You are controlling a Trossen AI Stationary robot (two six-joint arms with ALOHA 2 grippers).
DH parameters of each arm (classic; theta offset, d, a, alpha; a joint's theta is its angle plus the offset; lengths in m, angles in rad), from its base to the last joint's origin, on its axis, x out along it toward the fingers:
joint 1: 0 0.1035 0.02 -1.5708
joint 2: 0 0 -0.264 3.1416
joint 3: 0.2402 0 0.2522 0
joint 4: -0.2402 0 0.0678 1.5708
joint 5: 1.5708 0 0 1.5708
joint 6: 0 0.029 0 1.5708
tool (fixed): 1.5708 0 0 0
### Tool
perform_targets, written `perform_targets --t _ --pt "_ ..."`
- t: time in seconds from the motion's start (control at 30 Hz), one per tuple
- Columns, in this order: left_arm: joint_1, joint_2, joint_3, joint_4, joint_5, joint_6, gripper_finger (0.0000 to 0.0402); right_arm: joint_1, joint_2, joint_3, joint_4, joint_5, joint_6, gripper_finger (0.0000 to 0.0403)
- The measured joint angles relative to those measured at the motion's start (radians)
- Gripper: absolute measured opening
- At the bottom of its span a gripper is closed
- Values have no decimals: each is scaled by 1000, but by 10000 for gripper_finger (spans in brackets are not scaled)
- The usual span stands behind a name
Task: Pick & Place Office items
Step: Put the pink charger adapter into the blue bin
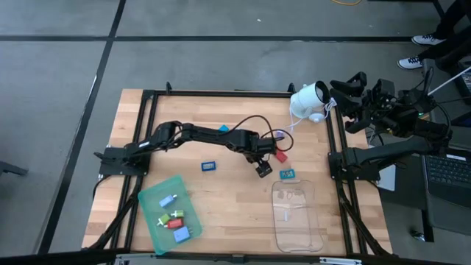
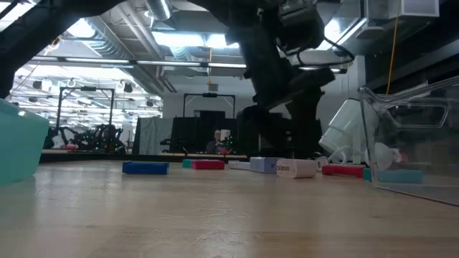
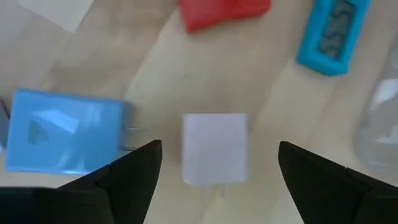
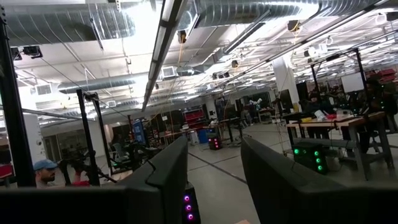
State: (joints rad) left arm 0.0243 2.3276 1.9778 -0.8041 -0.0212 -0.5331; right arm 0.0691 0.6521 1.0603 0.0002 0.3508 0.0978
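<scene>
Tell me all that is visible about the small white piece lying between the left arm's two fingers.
The white piece is a small, plain, nearly square block with a matte, smooth face. It lies flat on the wooden table, centred in the gap of the open left tool, touching neither finger. A light blue piece with metal prongs lies beside it, apart from it.

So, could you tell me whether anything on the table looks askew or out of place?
Mostly no. The green tray sits turned at an angle to the table edges, unlike the squarely placed clear tray. Nothing looks spilled or damaged; the open left gripper hovers over a white piece.
</scene>
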Motion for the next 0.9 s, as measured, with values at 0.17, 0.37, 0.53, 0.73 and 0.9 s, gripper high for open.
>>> perform_targets --t 0.17,0.37,0.53,0.73,0.9 --pt "11 17 0 14 8 7 316 0 0 0 3 0 0 155" --pt "7 42 -2 20 48 5 316 0 2 0 15 0 2 155" --pt "2 67 0 32 52 4 315 0 2 0 15 0 0 155" --pt "3 86 6 22 59 -15 307 0 2 0 15 -1 0 155" --pt "5 89 4 21 34 -30 256 0 2 0 15 -4 -1 155"
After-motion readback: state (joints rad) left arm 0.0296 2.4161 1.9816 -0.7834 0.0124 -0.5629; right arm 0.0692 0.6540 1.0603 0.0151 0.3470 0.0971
